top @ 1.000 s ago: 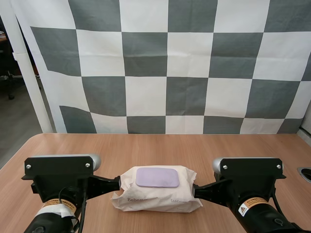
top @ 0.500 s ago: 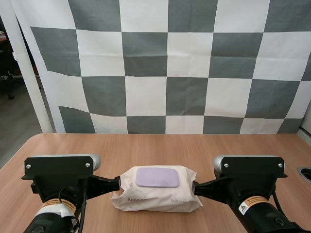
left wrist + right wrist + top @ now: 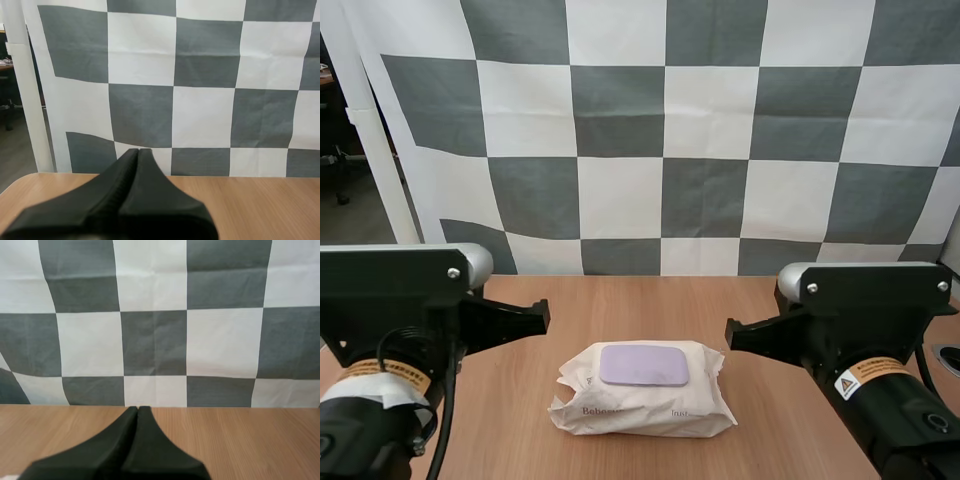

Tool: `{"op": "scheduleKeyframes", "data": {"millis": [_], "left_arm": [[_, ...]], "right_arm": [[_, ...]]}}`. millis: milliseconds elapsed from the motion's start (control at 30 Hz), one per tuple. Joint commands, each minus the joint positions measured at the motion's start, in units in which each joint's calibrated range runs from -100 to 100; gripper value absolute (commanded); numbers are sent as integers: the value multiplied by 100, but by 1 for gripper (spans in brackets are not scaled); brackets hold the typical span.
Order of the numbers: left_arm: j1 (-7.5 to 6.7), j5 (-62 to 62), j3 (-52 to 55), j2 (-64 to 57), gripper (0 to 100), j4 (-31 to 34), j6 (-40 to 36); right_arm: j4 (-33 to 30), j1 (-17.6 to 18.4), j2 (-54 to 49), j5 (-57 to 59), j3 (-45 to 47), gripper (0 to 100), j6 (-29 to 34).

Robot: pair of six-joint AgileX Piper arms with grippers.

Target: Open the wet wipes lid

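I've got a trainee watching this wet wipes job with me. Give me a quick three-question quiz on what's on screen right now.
1. True or false: the lid on the wet wipes pack is flipped open.
2. Pick one. The left tool and the right tool are: A) both shut on nothing, B) both open, C) both pinching the pack.
3. Fill in: the lid's colour is pale ____.

Key: 1 false (it lies flat and closed on top of the pack); 2 A; 3 purple.
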Motion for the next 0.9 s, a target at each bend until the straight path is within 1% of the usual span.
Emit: {"op": "scheduleKeyframes", "data": {"millis": [0, 100, 167, 200, 267, 333, 367, 433, 533, 600, 633, 700, 767, 833, 867], "left_arm": [[0, -364, 4, 0, 0, -10, 7], [0, -947, -9, 0, 0, 45, 17], [0, -894, -69, 0, 0, 296, 135], [0, -686, -120, 0, 0, 390, 225], [0, -73, -257, 0, 0, 434, 476], [0, 457, -365, 49, 0, 333, 744], [0, 761, -415, 157, 0, 227, 967], [0, 1143, -510, 447, 0, -198, 1620], [0, 1562, -617, 996, 0, -676, 2587], [0, 1891, -675, 1416, 0, -684, 2762], [0, 2082, -707, 1767, 0, -641, 2887], [0, 2196, -722, 2108, 0, -722, 2984], [0, 2214, -726, 2395, 0, -871, 3137], [0, 2348, -726, 2794, 0, -1265, 3583], [0, 2923, -737, 3302, 0, -2107, 4603]], "right_arm": [[30, 1, 0, -854, -19, 0, 2], [30, 1, 0, -1509, -19, 0, 2], [-45, 1, 0, -1528, -58, 0, -12], [-173, 1, 0, -1321, -142, 0, -72], [-346, 1, 0, -444, -464, 0, -325], [-296, 1, 7, 423, -895, 0, -655], [-178, 1, 76, 826, -1106, 0, -836], [83, 1, 232, 1544, -1485, 0, -1255], [653, 1, 614, 2758, -2034, 0, -2166], [980, 1, 888, 3487, -2278, 0, -2713], [1108, 1, 1079, 3805, -2407, 0, -2860], [1123, 1, 1339, 4186, -2556, 0, -2964], [1046, 1, 1669, 4547, -2640, 0, -3202], [1002, 1, 1949, 4837, -2642, 0, -3406], [1002, 1, 2093, 5025, -2642, 0, -3484]]}}
